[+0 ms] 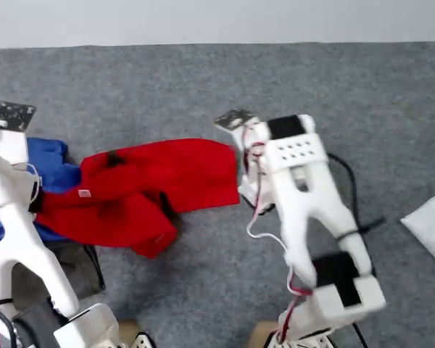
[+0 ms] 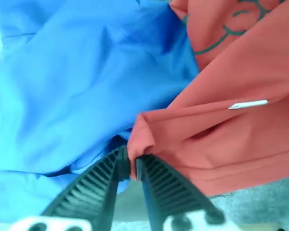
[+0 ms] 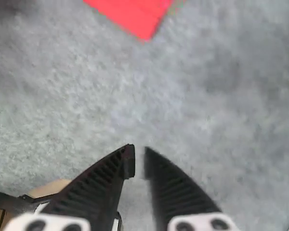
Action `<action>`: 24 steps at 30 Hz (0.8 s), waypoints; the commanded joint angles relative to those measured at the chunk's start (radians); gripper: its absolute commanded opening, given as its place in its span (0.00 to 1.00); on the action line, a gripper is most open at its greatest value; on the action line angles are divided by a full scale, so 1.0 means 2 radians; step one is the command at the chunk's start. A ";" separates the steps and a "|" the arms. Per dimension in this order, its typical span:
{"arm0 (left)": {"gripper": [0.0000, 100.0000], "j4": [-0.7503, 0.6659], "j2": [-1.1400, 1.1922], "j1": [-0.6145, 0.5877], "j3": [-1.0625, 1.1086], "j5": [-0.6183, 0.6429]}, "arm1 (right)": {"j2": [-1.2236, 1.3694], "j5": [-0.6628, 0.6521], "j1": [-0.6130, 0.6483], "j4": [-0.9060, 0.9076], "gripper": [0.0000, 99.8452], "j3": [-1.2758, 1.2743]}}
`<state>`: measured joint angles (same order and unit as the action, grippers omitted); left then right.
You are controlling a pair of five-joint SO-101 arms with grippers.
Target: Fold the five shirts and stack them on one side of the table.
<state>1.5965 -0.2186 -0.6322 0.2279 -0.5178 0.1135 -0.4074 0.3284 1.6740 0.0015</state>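
A red shirt (image 1: 156,181) lies crumpled left of centre on the grey carpeted table (image 1: 203,80), part of it over a blue shirt (image 1: 49,161). In the left wrist view my left gripper (image 2: 133,163) is shut on a folded edge of the red shirt (image 2: 231,130), with the blue shirt (image 2: 72,82) under it. A dark grey shirt (image 1: 69,264) lies in front of them by the left arm's base. My right gripper (image 3: 138,163) hangs over bare carpet just off the red shirt's corner (image 3: 135,14), shut with nothing between its fingers.
A white cloth (image 1: 431,225) pokes in at the right edge of the table. The right arm (image 1: 304,196) stands right of the red shirt. Bare carpet stretches across the far half of the table and between the two arms.
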 commanded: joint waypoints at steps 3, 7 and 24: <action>0.01 -0.040 -0.018 -0.004 0.028 -0.006 | 0.076 0.008 0.025 -0.005 0.19 0.103; 0.01 -0.063 -0.018 -0.004 0.046 -0.006 | 0.147 0.063 0.047 0.000 0.19 0.176; 0.01 -0.071 -0.018 -0.004 0.048 -0.006 | 0.343 0.147 0.088 0.020 0.19 0.356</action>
<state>1.4691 -0.2186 -0.6368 0.3261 -0.5178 0.7841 -0.1266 0.4925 1.7077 0.6352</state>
